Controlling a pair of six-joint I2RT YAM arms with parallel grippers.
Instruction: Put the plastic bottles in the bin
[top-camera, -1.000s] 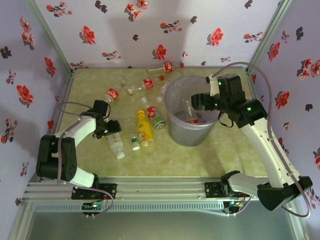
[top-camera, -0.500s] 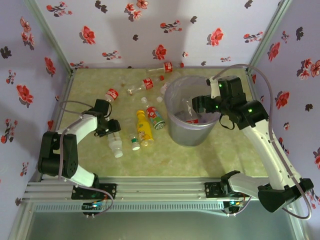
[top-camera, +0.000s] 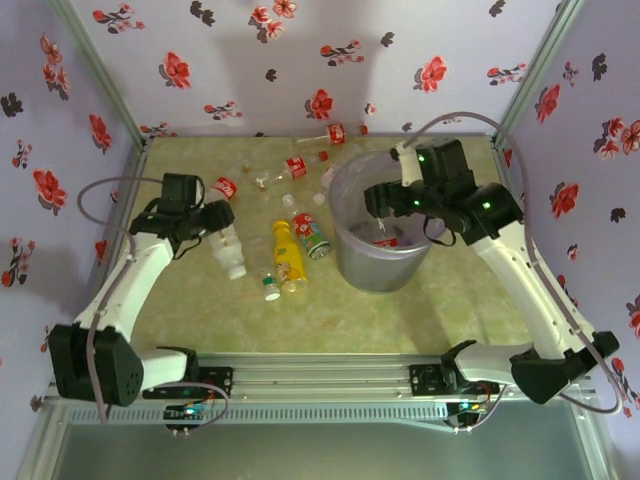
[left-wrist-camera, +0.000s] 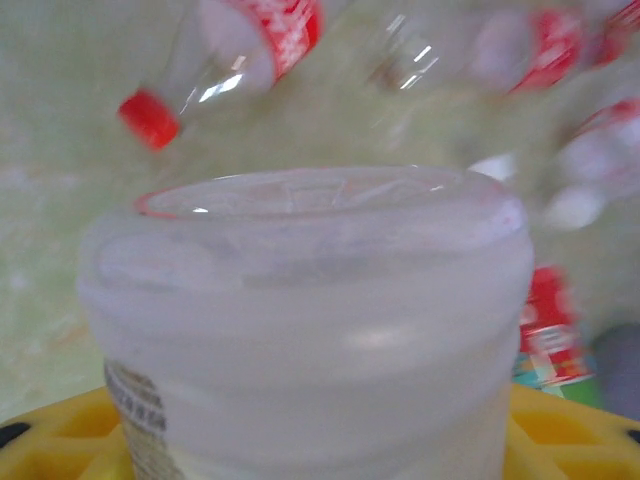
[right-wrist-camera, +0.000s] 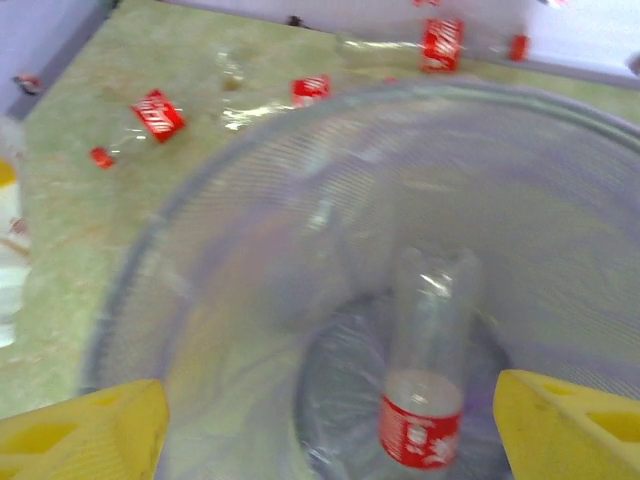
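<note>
My left gripper (top-camera: 218, 222) is shut on a clear white-capped bottle (top-camera: 229, 251) and holds it above the table at the left. In the left wrist view that bottle's (left-wrist-camera: 300, 330) body sits between the yellow fingers (left-wrist-camera: 60, 440). My right gripper (top-camera: 381, 204) hangs open over the grey-purple bin (top-camera: 345, 178), its fingertips (right-wrist-camera: 85, 430) wide apart with nothing between them. A red-labelled clear bottle (right-wrist-camera: 425, 370) lies inside the bin (right-wrist-camera: 250, 250). A yellow bottle (top-camera: 288, 250) and a green-labelled bottle (top-camera: 312, 236) lie between my left gripper and the bin. Red-labelled bottles (top-camera: 295, 167) are scattered at the back.
A small capped bottle (top-camera: 270, 290) lies near the yellow one. More red-labelled bottles lie at the back left (top-camera: 222, 188) and by the back wall (top-camera: 335, 133). Floral walls close in the table on three sides. Open tabletop lies in front of and to the right of the bin.
My left arm has swung back and up, lifting the white-capped bottle off the table. My right gripper has shifted a little to the left over the bin.
</note>
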